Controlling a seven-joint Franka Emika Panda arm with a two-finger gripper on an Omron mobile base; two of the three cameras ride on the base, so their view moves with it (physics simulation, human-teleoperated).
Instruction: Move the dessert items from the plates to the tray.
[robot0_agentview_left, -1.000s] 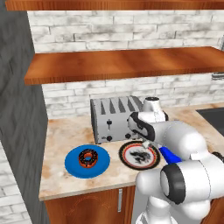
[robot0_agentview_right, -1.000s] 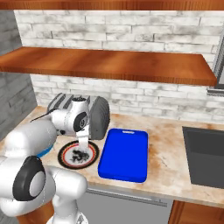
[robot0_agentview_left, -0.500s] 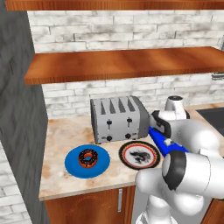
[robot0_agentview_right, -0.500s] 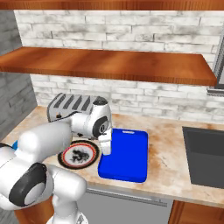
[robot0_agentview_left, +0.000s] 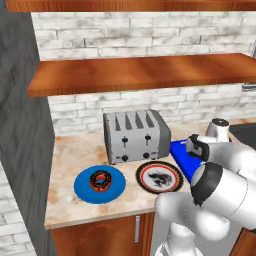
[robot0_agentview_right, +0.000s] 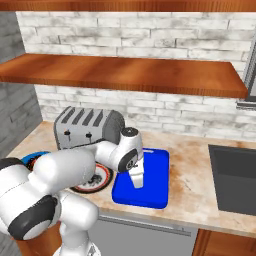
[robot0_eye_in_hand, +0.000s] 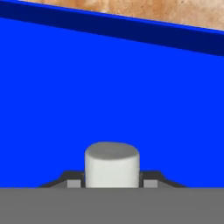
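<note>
We have swung from the white plate (robot0_agentview_left: 160, 176) to the tray (robot0_agentview_right: 152, 192), fingers barely loosening round the white piece (robot0_eye_in_hand: 112, 164); doughnut (robot0_agentview_left: 100, 179) remains

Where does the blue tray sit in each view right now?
Left base view: tray right of centre, partly behind the arm.
Right base view: tray at centre, under the pincer.
Hand view: tray behind the white piece, rim at top.
Shared landmark: toaster, left of the tray in both base views.
</note>
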